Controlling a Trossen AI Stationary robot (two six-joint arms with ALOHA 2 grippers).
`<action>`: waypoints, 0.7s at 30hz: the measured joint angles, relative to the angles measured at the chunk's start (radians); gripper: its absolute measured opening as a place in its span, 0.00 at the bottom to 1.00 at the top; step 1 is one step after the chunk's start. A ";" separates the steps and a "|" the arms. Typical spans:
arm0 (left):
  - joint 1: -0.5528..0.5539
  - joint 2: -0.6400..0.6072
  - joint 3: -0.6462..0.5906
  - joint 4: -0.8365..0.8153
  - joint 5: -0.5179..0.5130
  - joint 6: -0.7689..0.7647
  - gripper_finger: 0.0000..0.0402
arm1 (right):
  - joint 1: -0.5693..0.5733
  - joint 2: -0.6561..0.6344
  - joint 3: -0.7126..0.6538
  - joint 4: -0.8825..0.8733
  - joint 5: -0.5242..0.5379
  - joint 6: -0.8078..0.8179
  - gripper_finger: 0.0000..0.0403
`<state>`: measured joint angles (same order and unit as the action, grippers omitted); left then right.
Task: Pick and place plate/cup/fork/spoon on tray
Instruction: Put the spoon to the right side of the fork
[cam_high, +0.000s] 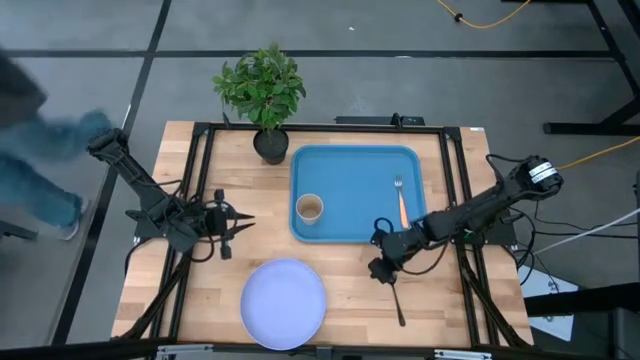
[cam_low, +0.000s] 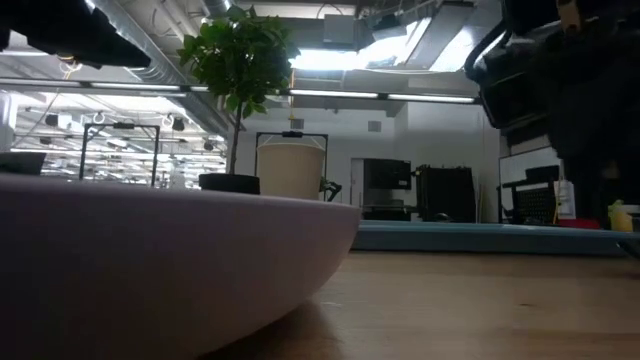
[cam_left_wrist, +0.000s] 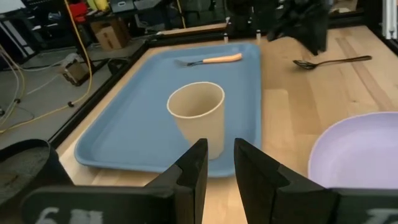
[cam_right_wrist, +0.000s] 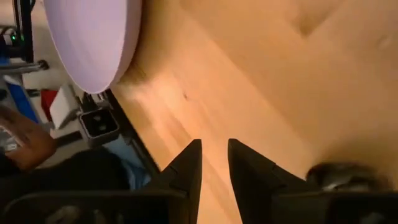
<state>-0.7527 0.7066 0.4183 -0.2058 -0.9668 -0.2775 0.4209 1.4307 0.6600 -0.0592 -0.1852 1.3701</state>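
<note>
Step in hand: spoon pickup, judged from the right gripper (cam_high: 380, 268) sitting over the head end of the spoon (cam_high: 397, 300) on bare wood, just outside the tray's near rim.
Already on tray (cam_high: 350, 200): cup (cam_high: 309, 208) near its left edge, fork (cam_high: 400, 199) (orange handle) towards the right side.
Still off tray: plate (cam_high: 284, 302) at the table's front, between the arms; spoon to its right, well apart from it.
Right gripper state: fingers (cam_right_wrist: 186, 171) nearly together with only a narrow slot between them, nothing pinched; spoon head (cam_right_wrist: 339, 177) probably the dark shiny shape beside one finger, not inside the slot, though the right wrist view is too dim to be certain.
Left gripper (cam_high: 232, 224): parked left of the tray, pointed at the cup, fingers (cam_left_wrist: 193, 174) close with a slim gap, holding nothing.
Next move calls for: opening wider, lining the slot across the thin handle, dropping to the wood and closing low, since a flat slim utensil gives little to grab.
Then: lift over the raised rim and set down in the free blue area beside the fork.
After that: plate remaining, likely the harder lift.
</note>
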 joint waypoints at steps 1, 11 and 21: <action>0.003 0.000 0.000 0.000 0.000 0.000 0.18 | 0.015 0.001 0.015 -0.001 0.000 0.012 0.21; 0.051 0.000 0.000 0.000 0.000 0.000 0.18 | 0.284 0.006 0.411 -0.123 0.318 0.036 0.19; 0.067 0.000 0.000 -0.002 0.000 0.000 0.18 | 0.566 0.217 0.946 -0.334 0.874 -0.074 0.15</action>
<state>-0.6853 0.7065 0.4183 -0.2079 -0.9672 -0.2779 0.9872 1.6479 1.6056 -0.3933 0.6884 1.2960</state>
